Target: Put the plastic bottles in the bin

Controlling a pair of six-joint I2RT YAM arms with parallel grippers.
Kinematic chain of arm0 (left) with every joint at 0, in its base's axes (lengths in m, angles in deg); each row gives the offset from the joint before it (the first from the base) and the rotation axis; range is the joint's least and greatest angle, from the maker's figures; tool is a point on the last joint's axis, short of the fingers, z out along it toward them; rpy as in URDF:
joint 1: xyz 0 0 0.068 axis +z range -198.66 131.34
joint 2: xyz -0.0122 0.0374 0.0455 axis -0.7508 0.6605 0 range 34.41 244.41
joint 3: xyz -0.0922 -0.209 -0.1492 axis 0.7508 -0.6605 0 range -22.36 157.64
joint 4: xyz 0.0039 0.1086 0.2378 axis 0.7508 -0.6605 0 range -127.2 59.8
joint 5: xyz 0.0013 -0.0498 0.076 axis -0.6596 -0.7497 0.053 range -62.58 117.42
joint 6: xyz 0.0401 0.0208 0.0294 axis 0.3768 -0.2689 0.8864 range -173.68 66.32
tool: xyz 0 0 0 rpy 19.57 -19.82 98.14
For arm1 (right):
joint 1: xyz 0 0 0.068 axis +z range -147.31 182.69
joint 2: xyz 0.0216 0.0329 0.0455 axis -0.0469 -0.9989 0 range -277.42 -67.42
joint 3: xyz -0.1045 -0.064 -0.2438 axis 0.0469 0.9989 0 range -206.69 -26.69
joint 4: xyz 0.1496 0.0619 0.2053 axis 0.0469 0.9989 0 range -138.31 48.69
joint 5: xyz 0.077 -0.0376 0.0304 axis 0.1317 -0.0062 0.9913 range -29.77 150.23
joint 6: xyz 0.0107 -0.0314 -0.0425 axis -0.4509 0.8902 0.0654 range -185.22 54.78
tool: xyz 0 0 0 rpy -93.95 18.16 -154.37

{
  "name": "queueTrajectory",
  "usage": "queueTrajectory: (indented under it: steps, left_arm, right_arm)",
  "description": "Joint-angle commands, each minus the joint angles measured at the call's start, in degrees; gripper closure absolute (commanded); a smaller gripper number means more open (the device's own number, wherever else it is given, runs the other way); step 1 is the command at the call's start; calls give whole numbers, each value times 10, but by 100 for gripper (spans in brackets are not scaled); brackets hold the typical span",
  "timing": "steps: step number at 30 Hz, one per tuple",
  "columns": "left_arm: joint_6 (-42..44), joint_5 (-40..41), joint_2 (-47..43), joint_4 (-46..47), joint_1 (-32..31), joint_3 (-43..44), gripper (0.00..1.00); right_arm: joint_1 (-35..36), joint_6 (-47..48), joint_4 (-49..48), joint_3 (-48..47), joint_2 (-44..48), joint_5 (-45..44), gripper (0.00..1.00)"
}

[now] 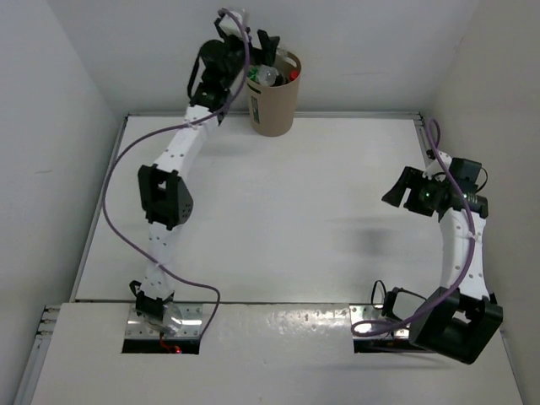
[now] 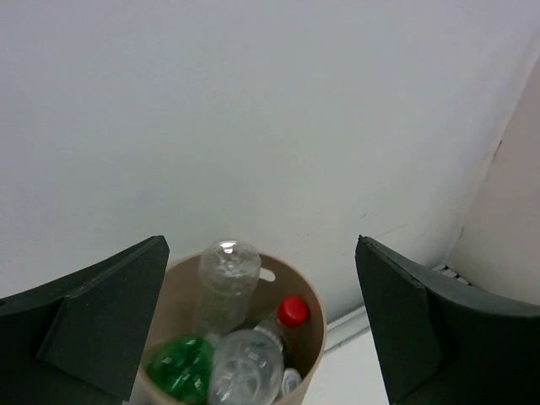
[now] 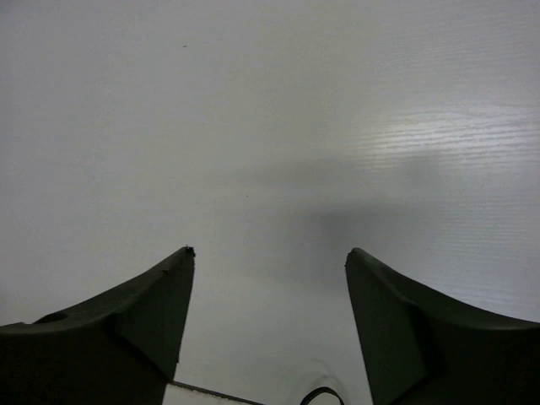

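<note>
The tan round bin point(image 1: 277, 105) stands at the back of the table against the wall. In the left wrist view the bin point(image 2: 314, 331) holds several plastic bottles: an upright clear one point(image 2: 226, 287), a clear one lying near the front point(image 2: 246, 369), a red-capped one point(image 2: 292, 312) and a green one point(image 2: 181, 364). My left gripper point(image 1: 249, 40) hovers above the bin's left rim, open and empty; it also shows in the left wrist view point(image 2: 261, 253). My right gripper point(image 1: 393, 193) is open and empty over bare table at the right; it also shows in the right wrist view point(image 3: 268, 253).
White walls close in the table at the back and both sides. A purple cable point(image 1: 126, 160) loops beside the left arm. The right arm's base point(image 1: 456, 325) sits at the near right edge.
</note>
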Motion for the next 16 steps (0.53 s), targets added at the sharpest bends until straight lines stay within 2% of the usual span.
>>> queueTrajectory:
  steps: [1,4,5,6,8,9,12,16]
  left_arm:
    - [-3,1,-172,-145,41,-19,0]
    - [42,-66,-236,-280,71,-93,0]
    - [63,-90,-282,-355,87,-163,0]
    - [68,-104,-309,-377,96,-214,0]
    - [69,-107,-400,-397,114,-332,0]
    - [68,-72,-429,-397,120,-440,0]
    - [74,0,-516,-410,135,-578,0]
    - [68,-4,-567,-428,174,-640,0]
  right_arm:
    - [0,19,-11,-28,23,11,29]
    - [1,29,-16,-32,33,14,17]
    - [2,33,-17,-36,34,11,10]
    - [1,34,-17,-45,34,9,7]
    - [2,35,-13,-53,26,4,2]
    - [1,33,-12,-59,25,2,0]
    - [1,32,-21,-64,21,3,0]
    - [2,39,-37,-52,29,16,0]
